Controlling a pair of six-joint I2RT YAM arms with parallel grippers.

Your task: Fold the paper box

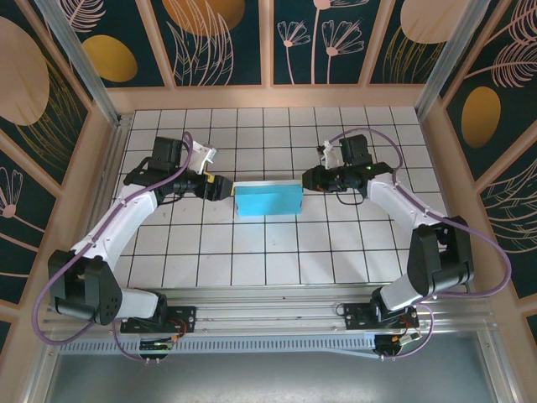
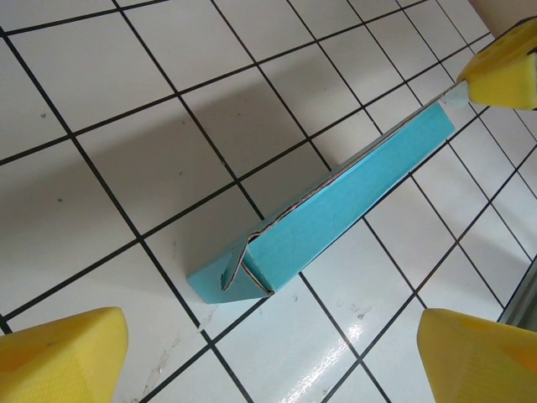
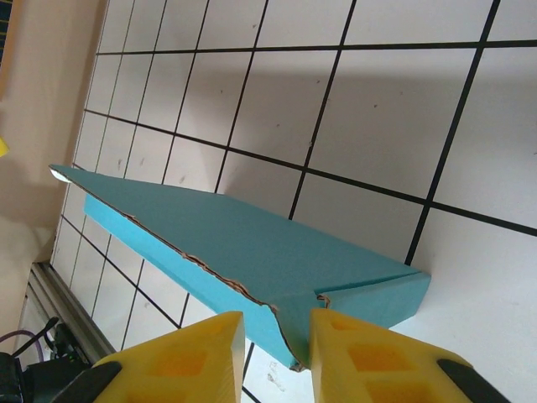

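From where I stand: one teal paper box (image 1: 267,201), held up above the one tiled tabletop (image 1: 277,252). There are two robot arms, a left arm (image 1: 109,231) and a right arm (image 1: 411,210). That makes two grippers, the left gripper (image 1: 225,188) and the right gripper (image 1: 306,178), each with one pair of jaws, so four yellow fingers (image 2: 59,353) in all. Two purple cables (image 1: 52,277) are here, one looping along each arm. One metal rail (image 1: 268,321) runs along the near edge.

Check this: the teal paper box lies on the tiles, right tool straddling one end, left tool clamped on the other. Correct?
No: the left tool is open, not touching the paper box, as the left wrist view shows. Nor does the box lie on the tiles: the right tool holds it up by one end.
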